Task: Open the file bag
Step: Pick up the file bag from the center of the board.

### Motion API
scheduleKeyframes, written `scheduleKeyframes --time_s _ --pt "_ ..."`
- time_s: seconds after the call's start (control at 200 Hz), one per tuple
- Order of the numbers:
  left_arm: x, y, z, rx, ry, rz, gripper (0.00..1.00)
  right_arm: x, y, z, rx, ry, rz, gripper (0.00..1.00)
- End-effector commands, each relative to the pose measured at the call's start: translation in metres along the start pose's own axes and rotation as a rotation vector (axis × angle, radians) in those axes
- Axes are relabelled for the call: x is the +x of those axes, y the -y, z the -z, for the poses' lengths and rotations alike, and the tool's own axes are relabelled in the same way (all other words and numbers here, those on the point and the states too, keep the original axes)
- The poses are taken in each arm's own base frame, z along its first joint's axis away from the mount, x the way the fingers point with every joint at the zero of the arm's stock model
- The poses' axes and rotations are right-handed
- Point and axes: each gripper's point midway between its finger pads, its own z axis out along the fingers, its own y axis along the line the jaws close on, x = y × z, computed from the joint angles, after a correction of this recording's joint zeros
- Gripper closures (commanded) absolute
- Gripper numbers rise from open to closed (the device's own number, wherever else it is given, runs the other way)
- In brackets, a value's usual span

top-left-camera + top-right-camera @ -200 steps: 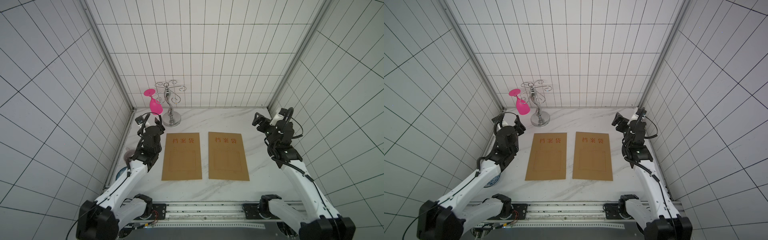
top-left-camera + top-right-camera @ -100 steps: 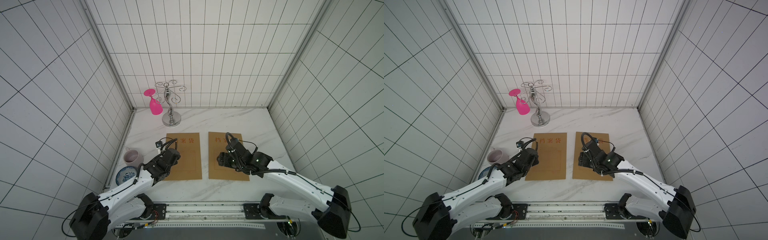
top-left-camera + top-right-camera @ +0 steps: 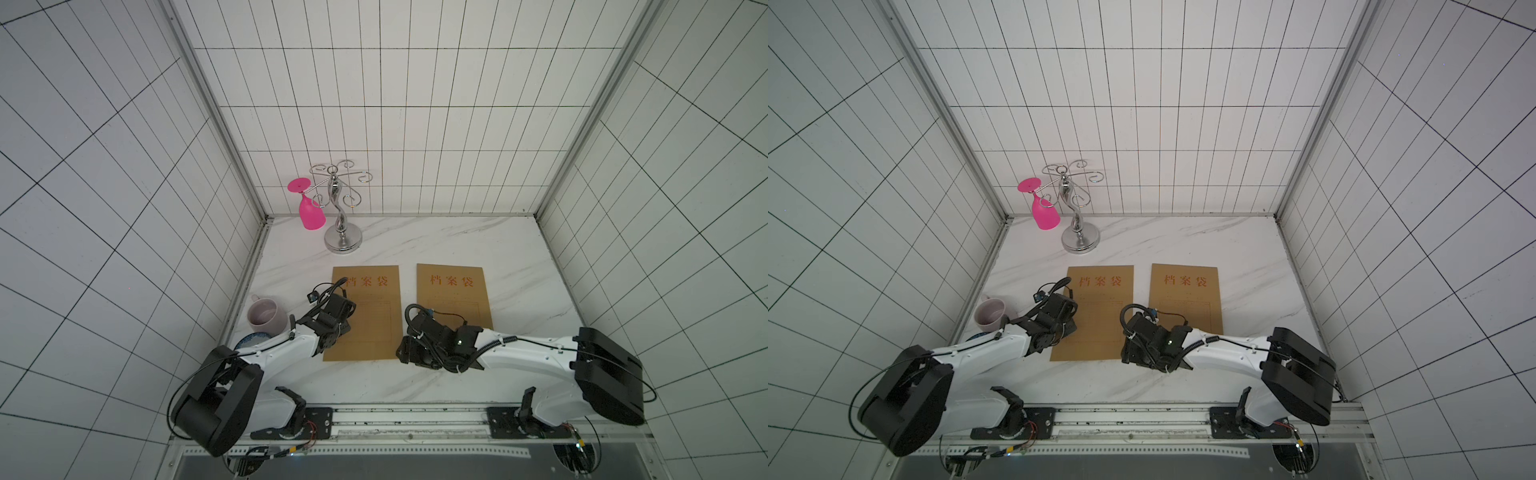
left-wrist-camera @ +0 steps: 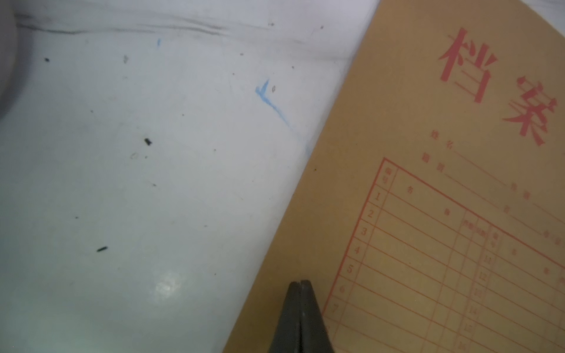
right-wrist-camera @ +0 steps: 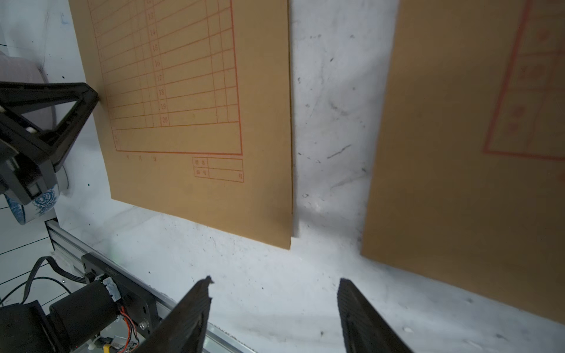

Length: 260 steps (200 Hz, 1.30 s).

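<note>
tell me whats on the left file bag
Only the shut left gripper, tips over the left file bag near its edge. Contact cannot be told; its inside is covered.

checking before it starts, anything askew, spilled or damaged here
Nothing stands out. The left file bag and right file bag lie flat and straight; the pink glass hangs from its rack; the mug stands upright. The table shows only scuffs.
</note>
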Motion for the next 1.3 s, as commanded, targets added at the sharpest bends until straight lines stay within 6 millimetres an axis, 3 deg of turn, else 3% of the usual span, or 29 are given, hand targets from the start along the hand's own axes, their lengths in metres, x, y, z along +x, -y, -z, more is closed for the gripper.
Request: scheduleKeyframes --time_s 0.0,0.17,0.355,0.48,0.63,0.775,0.82,0.965,1.089,1.159,1.224,1.264,1.294 --pt "0.002 0.001 -0.004 0.020 0.000 0.035 1.00 0.003 0.001 -0.019 -0.037 -0.012 -0.080 0.34" --pt "0.018 -0.010 -0.010 -0.002 -0.044 0.032 1.00 -0.008 0.005 -0.038 -0.073 -0.011 -0.133 0.40" --pt "0.027 -0.018 -0.011 -0.020 -0.069 0.025 1.00 -0.020 -0.004 -0.053 -0.137 -0.014 -0.168 0.50" --pt "0.030 -0.022 -0.011 -0.027 -0.072 0.010 1.00 -0.041 -0.008 -0.051 -0.195 0.037 -0.193 0.55" --pt "0.032 -0.020 -0.010 -0.027 -0.060 -0.023 1.00 -0.060 -0.023 -0.048 -0.262 0.057 -0.182 0.72" --pt "0.034 -0.019 -0.013 -0.032 -0.067 -0.050 1.00 -0.065 -0.033 -0.053 -0.323 0.050 -0.196 0.73" --pt "0.035 -0.019 -0.013 -0.033 -0.066 -0.057 1.00 -0.068 -0.031 -0.055 -0.329 0.054 -0.202 0.74" --pt "0.034 -0.016 -0.012 -0.037 -0.049 -0.083 1.00 -0.076 -0.021 -0.057 -0.299 0.064 -0.204 1.00" --pt "0.018 0.002 0.004 -0.031 0.008 -0.151 1.00 -0.085 -0.016 -0.039 -0.251 0.104 -0.130 1.00" --pt "-0.003 0.027 0.030 -0.019 0.090 -0.216 0.73 -0.089 -0.017 -0.017 -0.179 0.138 -0.027 1.00" --pt "-0.026 0.054 0.061 0.015 0.150 -0.257 0.58 -0.093 -0.023 0.010 -0.108 0.189 0.088 1.00" --pt "-0.039 0.072 0.079 0.057 0.171 -0.278 0.39 -0.093 -0.026 0.026 -0.068 0.213 0.152 1.00" --pt "-0.047 0.085 0.091 0.092 0.179 -0.298 0.33 -0.092 -0.027 0.037 -0.041 0.227 0.193 1.00"
